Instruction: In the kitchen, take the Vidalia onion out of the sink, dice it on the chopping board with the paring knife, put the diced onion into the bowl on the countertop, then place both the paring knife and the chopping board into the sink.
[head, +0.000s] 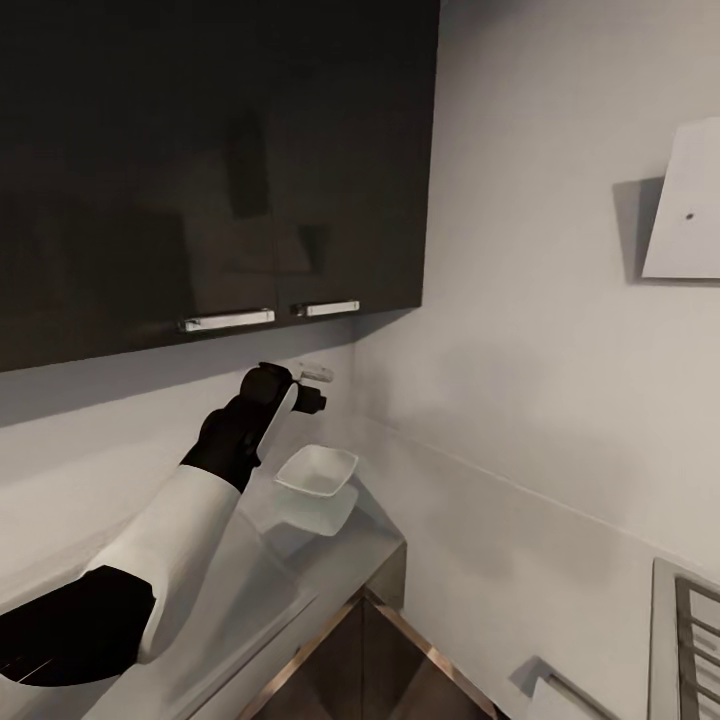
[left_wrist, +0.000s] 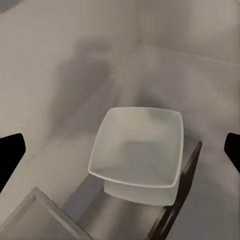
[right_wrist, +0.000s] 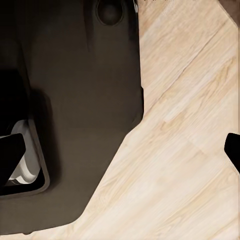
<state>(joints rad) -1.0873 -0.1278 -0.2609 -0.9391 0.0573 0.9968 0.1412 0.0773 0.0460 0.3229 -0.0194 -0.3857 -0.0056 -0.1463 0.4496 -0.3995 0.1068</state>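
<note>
White and glossy, the bowl (head: 318, 471) sits a little below the centre of the head view, near the far end of the grey countertop (head: 330, 560), close to the corner where two pale walls meet. It is a shallow squarish dish with rounded corners, and its mirror image shows in the polished worktop directly beneath it. In the left wrist view the bowl (left_wrist: 137, 147) lies in the middle of the frame with its hollow in plain sight, and nothing lies in it; its inner surface is smooth and unmarked, with no writing or label to read.

The left gripper (head: 305, 388) hangs above and just to the left of the bowl in the head view, at the end of a black wrist and a white forearm that reaches up from the lower left corner. It is apart from the dish. In the left wrist view one dark fingertip (left_wrist: 11, 152) shows at the left edge and the other at the right edge, so the jaws stand spread wide with the bowl between them and nothing held.

Dark glossy wall cabinets (head: 200, 170) with brushed metal bar handles occupy the upper left of the head view.

In the right wrist view the right gripper (right_wrist: 120, 150) is also spread wide, its dark fingertips (right_wrist: 10, 150) at the two side edges, over light wood floor (right_wrist: 185, 145) with visible grain and a dark rounded body at the left.
</note>
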